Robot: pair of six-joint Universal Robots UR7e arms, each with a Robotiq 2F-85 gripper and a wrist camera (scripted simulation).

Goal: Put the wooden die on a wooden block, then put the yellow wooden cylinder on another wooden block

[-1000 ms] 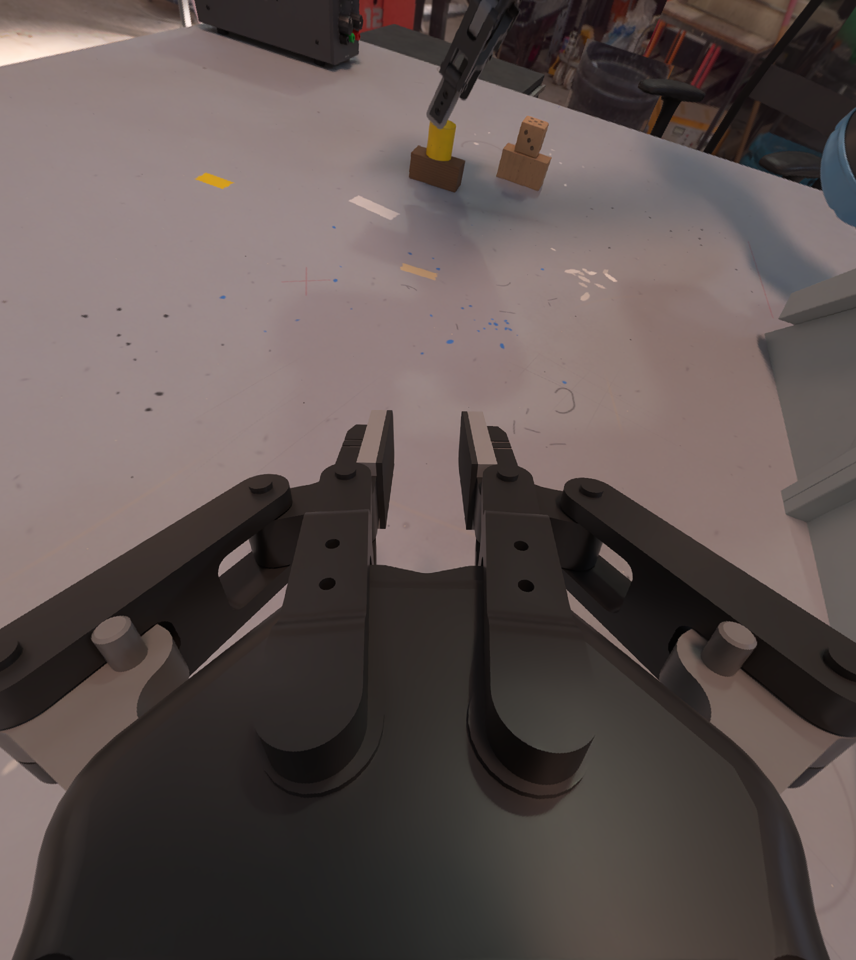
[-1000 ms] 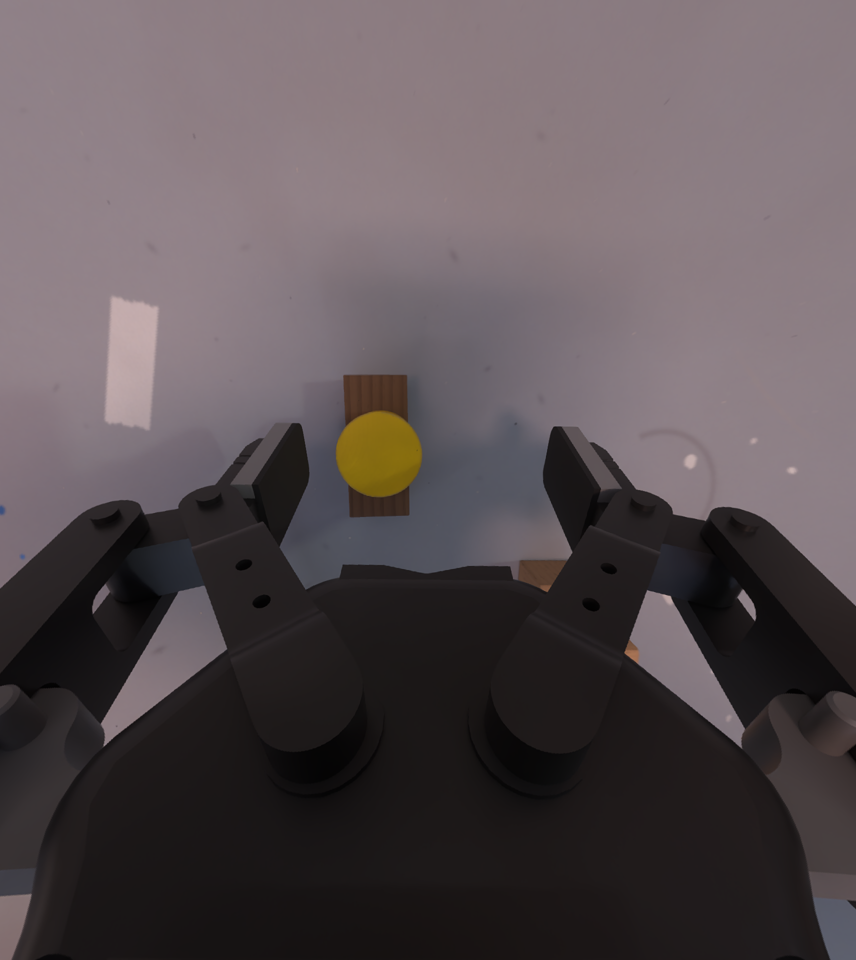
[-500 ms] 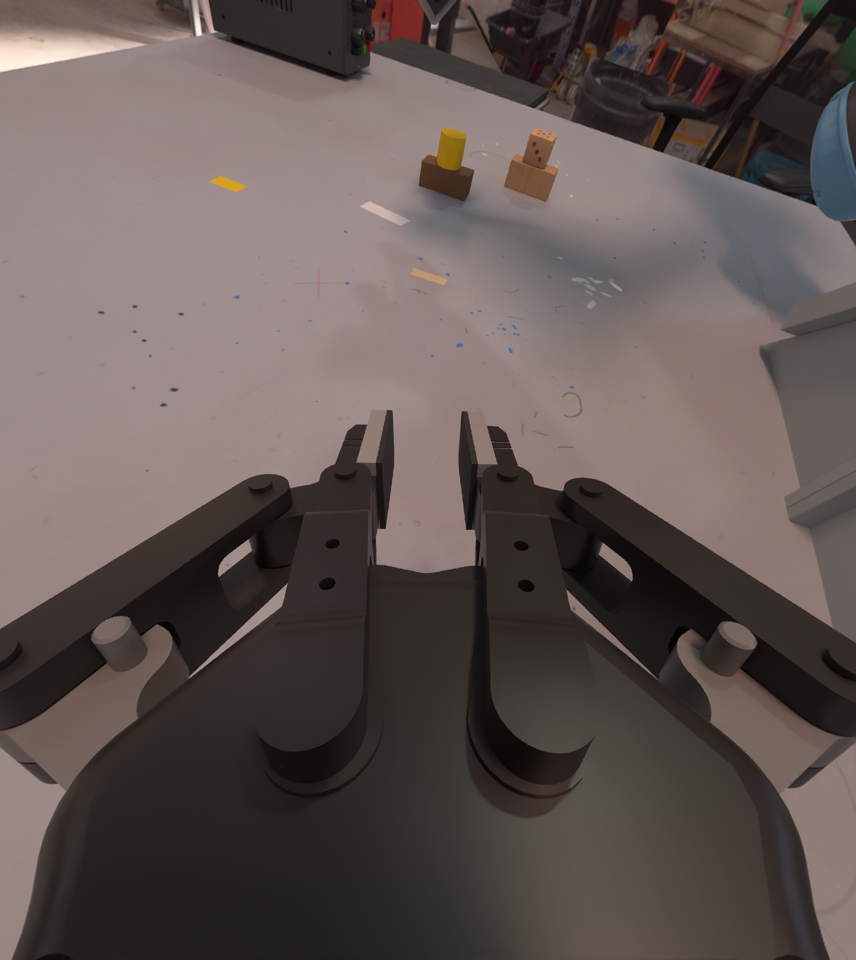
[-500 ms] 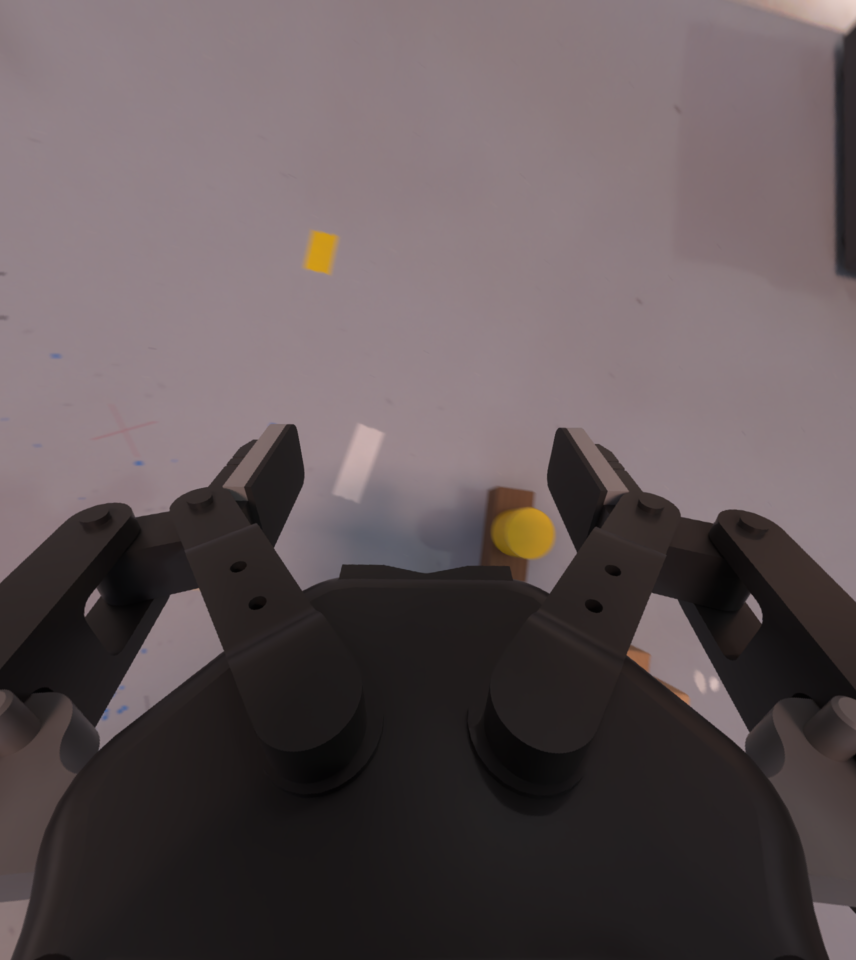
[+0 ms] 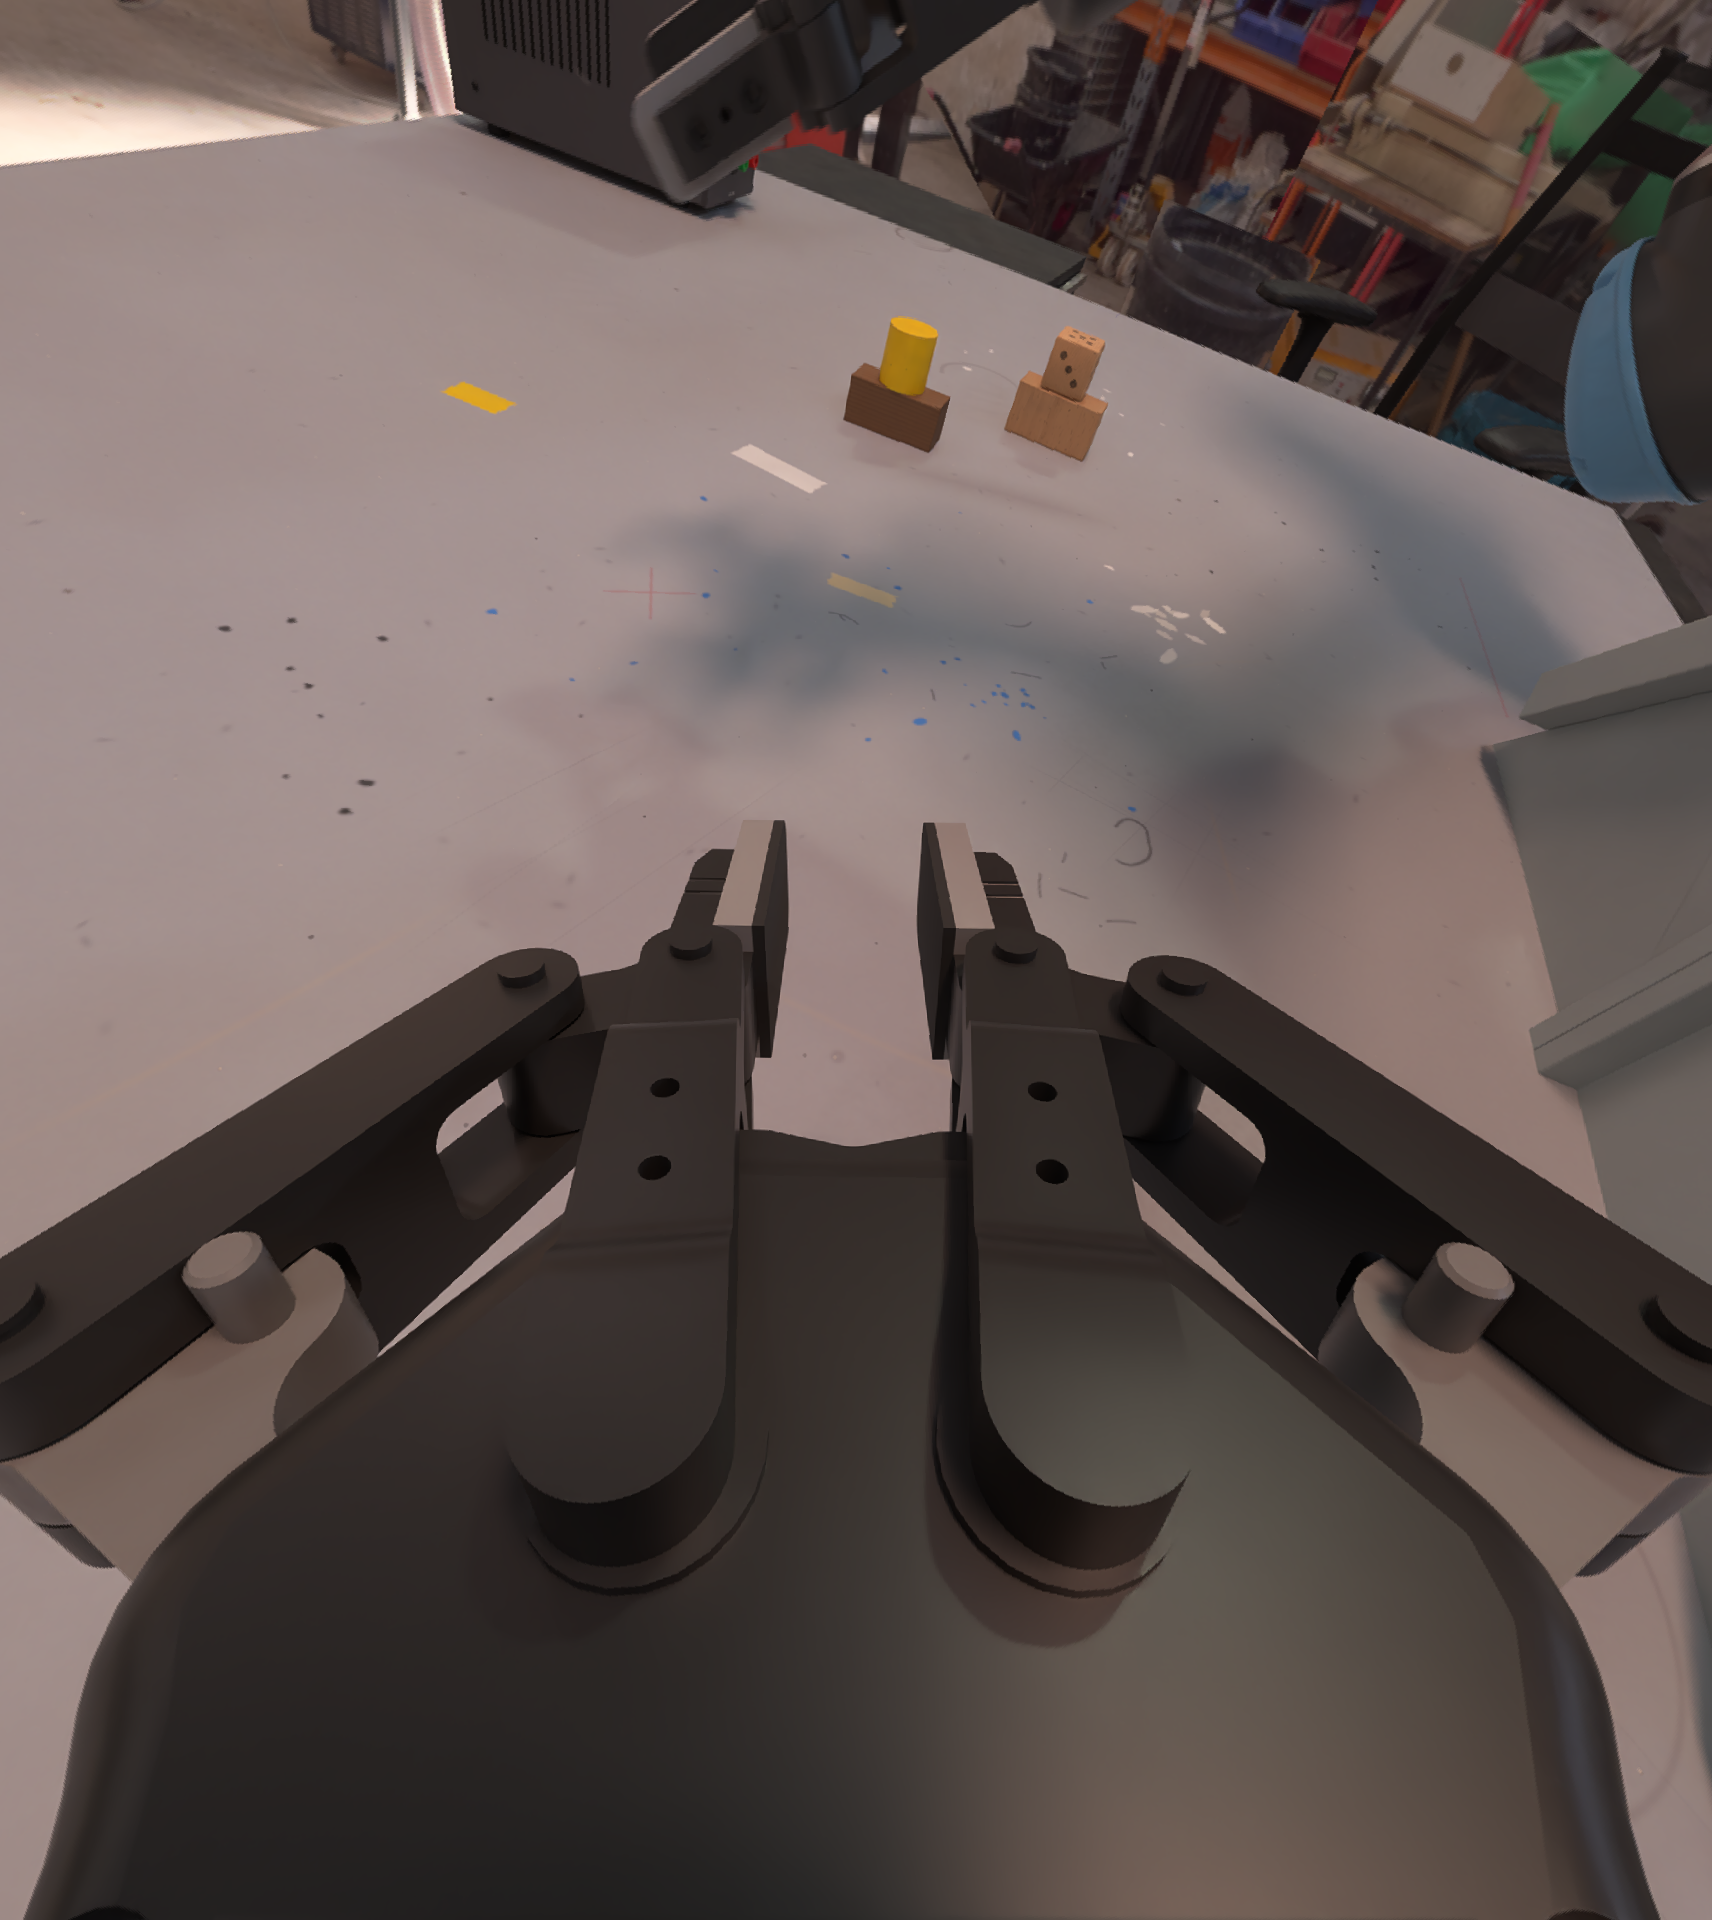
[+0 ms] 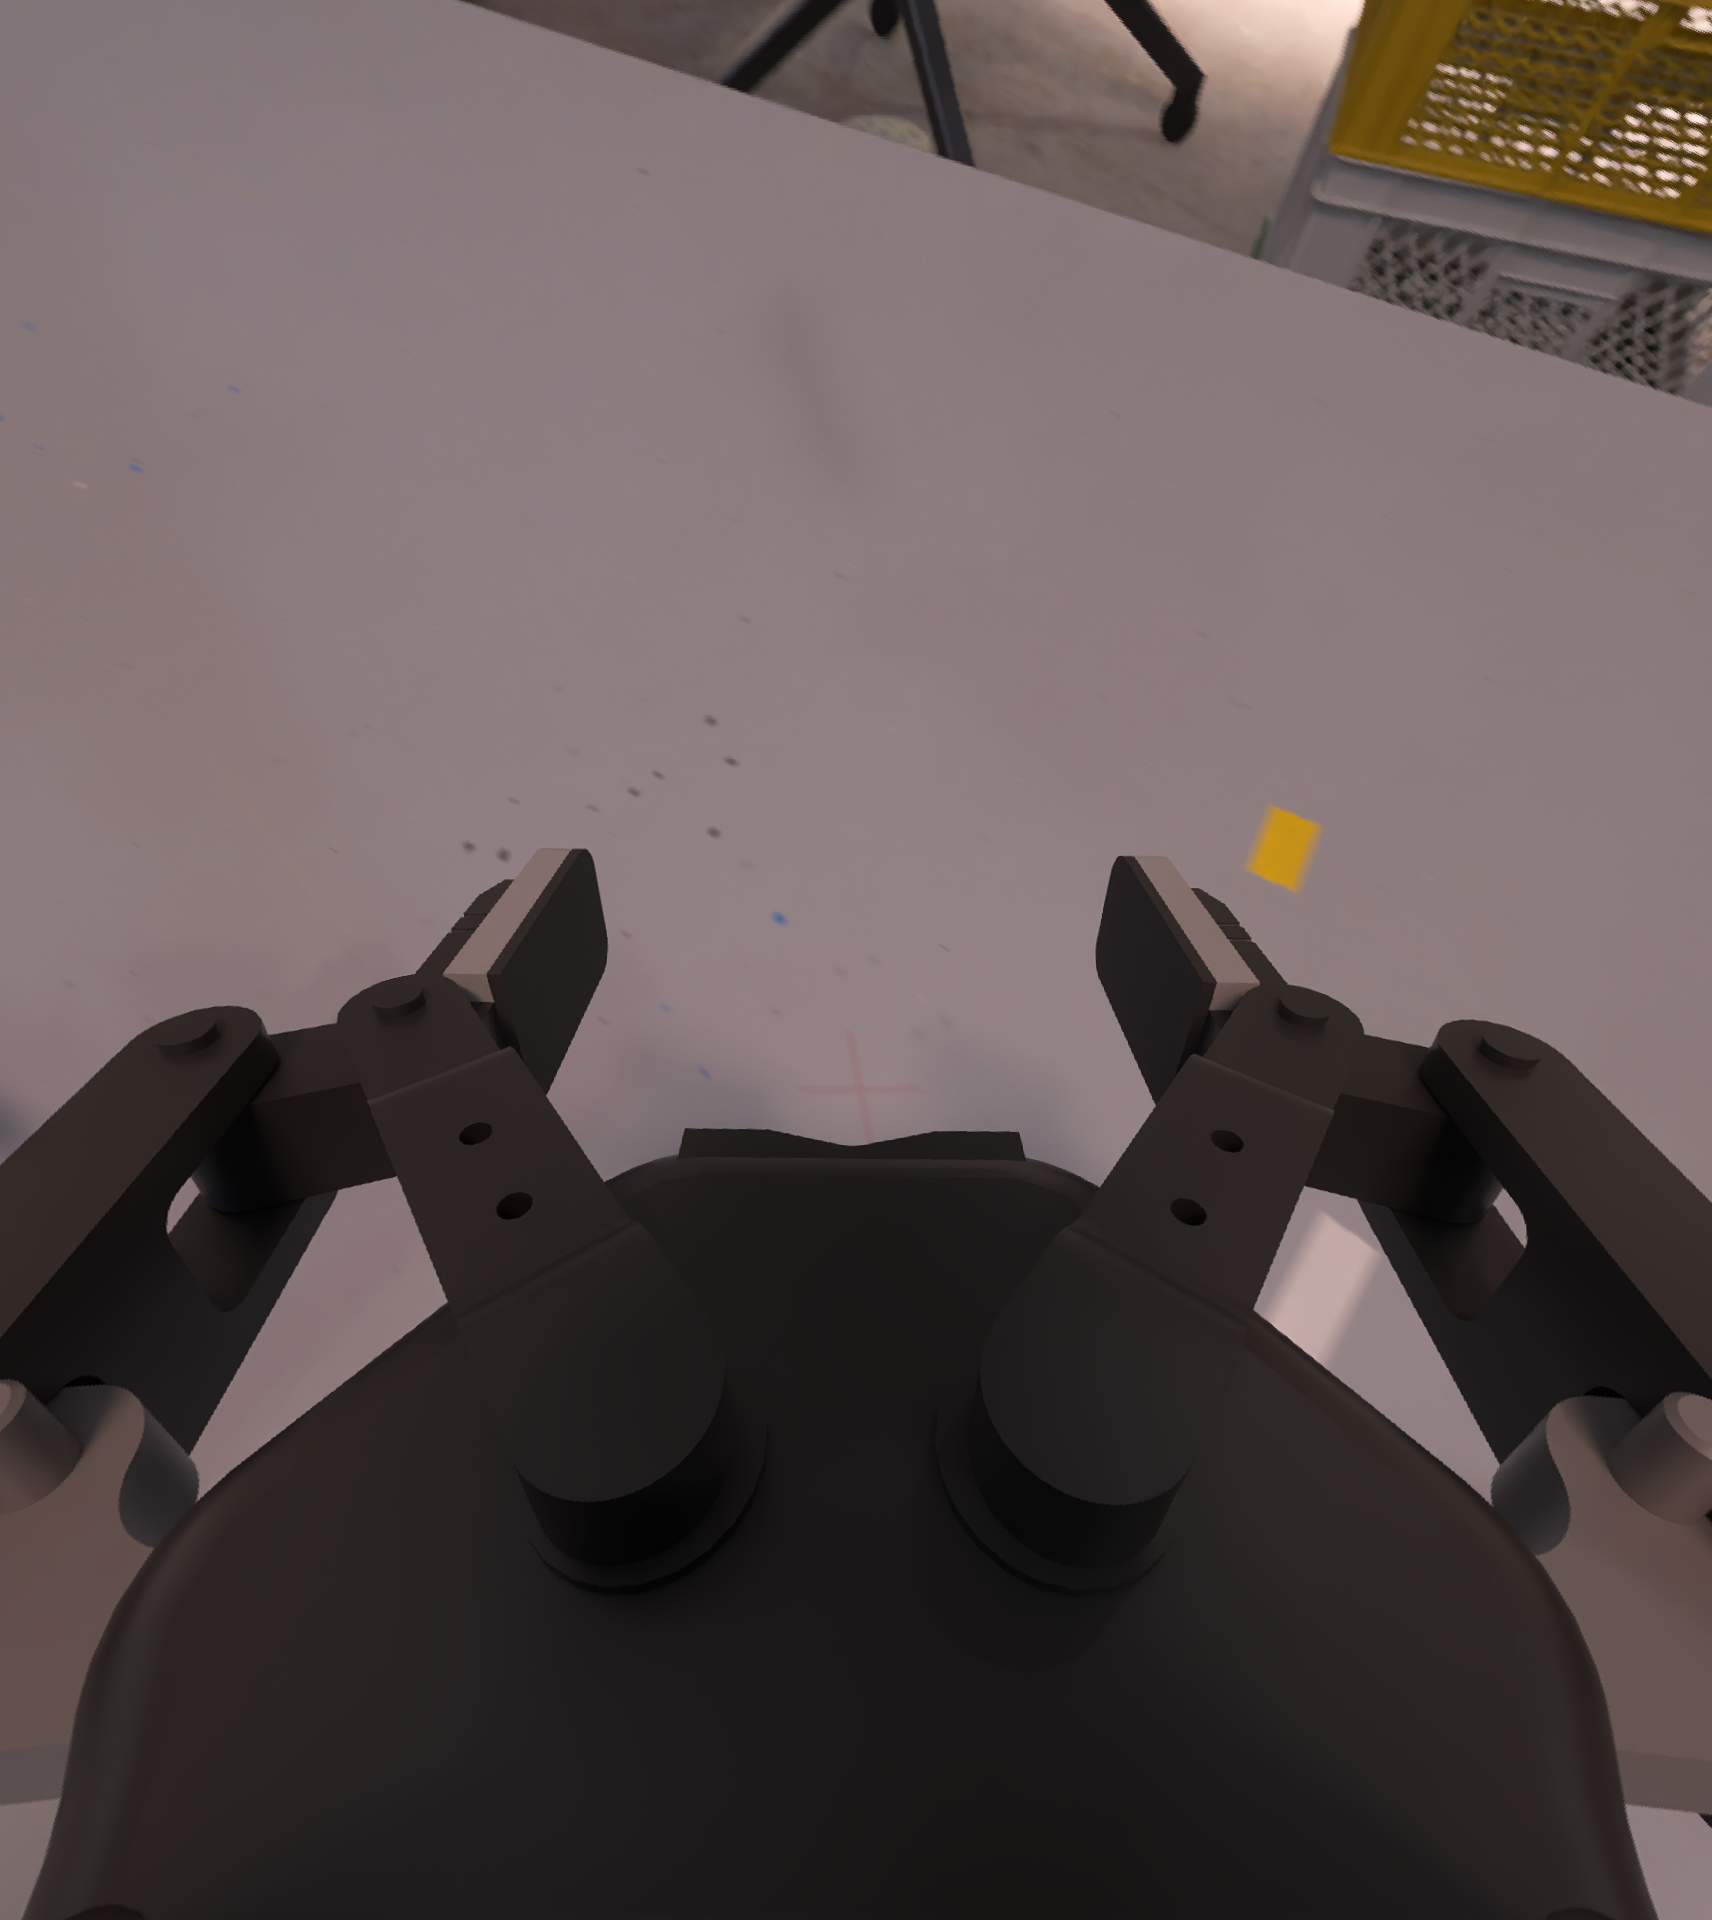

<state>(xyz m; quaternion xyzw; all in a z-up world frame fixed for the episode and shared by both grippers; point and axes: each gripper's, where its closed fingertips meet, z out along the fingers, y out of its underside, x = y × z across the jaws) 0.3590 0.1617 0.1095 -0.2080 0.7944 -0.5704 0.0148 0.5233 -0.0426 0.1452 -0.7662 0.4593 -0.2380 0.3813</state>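
In the left wrist view the yellow cylinder (image 5: 909, 355) stands upright on a dark brown block (image 5: 896, 407) at the far side of the table. Just right of it the wooden die (image 5: 1073, 364) sits on a light wooden block (image 5: 1054, 416). My left gripper (image 5: 852, 883) hovers over the near table, far from both stacks, its fingers a narrow gap apart and empty. My right gripper (image 6: 852, 914) is wide open and empty over bare table; neither stack shows in its view. Part of the right arm's wrist (image 5: 717, 104) hangs high above the stacks.
A black box (image 5: 561, 62) stands at the table's back edge. A grey metal structure (image 5: 1662, 831) borders the right side. Tape strips lie on the table: yellow (image 5: 478, 397), white (image 5: 777, 468), tan (image 5: 862, 589). Beyond the table edge sits a yellow crate (image 6: 1579, 114).
The right gripper has lifted away from the cylinder, left standing on the dark block, and swung so both dropped out of its view. The left gripper stays much the same.
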